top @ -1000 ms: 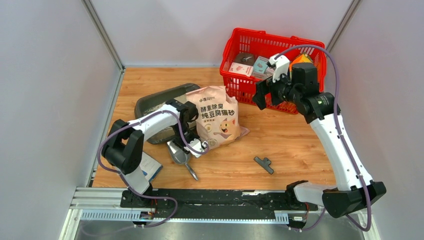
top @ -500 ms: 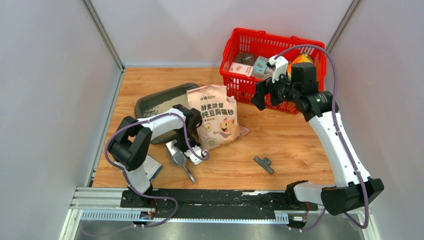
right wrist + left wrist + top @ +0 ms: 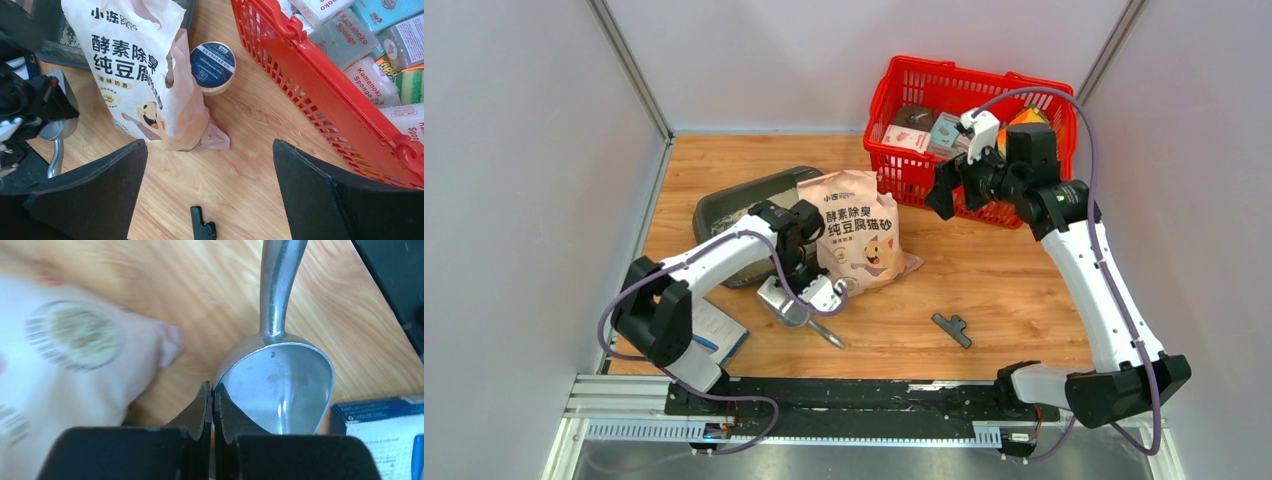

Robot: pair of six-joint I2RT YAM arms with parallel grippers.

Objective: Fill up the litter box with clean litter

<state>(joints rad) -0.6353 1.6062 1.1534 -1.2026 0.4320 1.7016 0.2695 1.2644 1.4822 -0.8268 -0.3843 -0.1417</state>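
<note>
The left gripper [image 3: 212, 390] was low over the worktop [image 3: 984, 290], just in front of the litter bag's near corner. It was clenched on the rim of a metal scoop [image 3: 280, 385]. From the wrist view, one finger appeared to sit inside the bowl and the other outside, though the seam between them was too tight to be sure. The scoop's handle pointed away from the gripper, toward the near edge of the worktop.

The litter box [image 3: 724, 205] lay at the left rear of the worktop, partly hidden by the left arm. The litter bag [image 3: 859, 235] stood upright against the box's right side, printed face forward and top torn open.

The right gripper [image 3: 944, 190] was held in the air in front of the red basket [image 3: 911, 172], with its jaws spread wide and nothing between them. The basket held packaged sponges.

A roll of tape [image 3: 212, 65] lay flat between the bag and the basket. A small black clip [image 3: 951, 328] lay on bare wood, well apart from the bag. A blue and white box [image 3: 714, 335] lay near the left arm's base.
</note>
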